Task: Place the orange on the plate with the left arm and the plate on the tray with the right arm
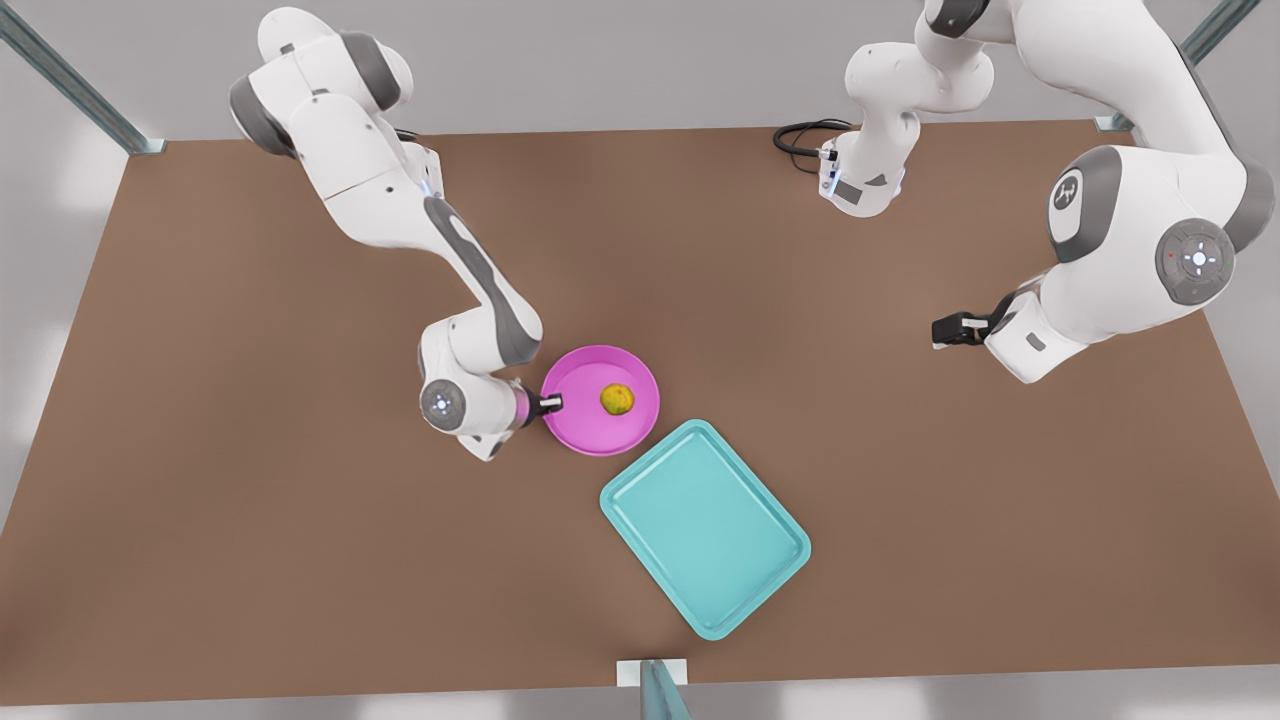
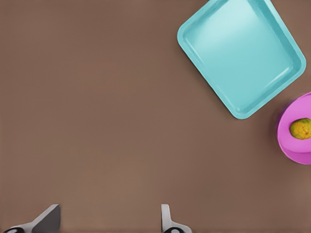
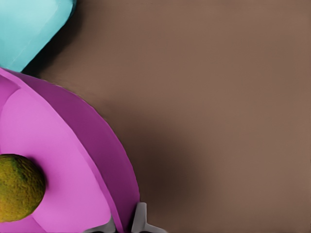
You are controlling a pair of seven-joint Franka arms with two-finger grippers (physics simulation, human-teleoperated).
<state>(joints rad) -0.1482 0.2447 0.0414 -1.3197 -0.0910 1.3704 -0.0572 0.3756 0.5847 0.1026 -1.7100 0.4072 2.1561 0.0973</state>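
The orange lies inside the magenta plate, which sits on the table just off a corner of the teal tray. My right gripper is at the plate's edge on the front view's left, its fingers closed on the rim, one on each side. My left gripper hangs open and holds nothing, far off at the front view's right, above bare table.
The brown table has metal frame posts at its corners and one at the middle of the near edge. A black cable lies by the far arm base.
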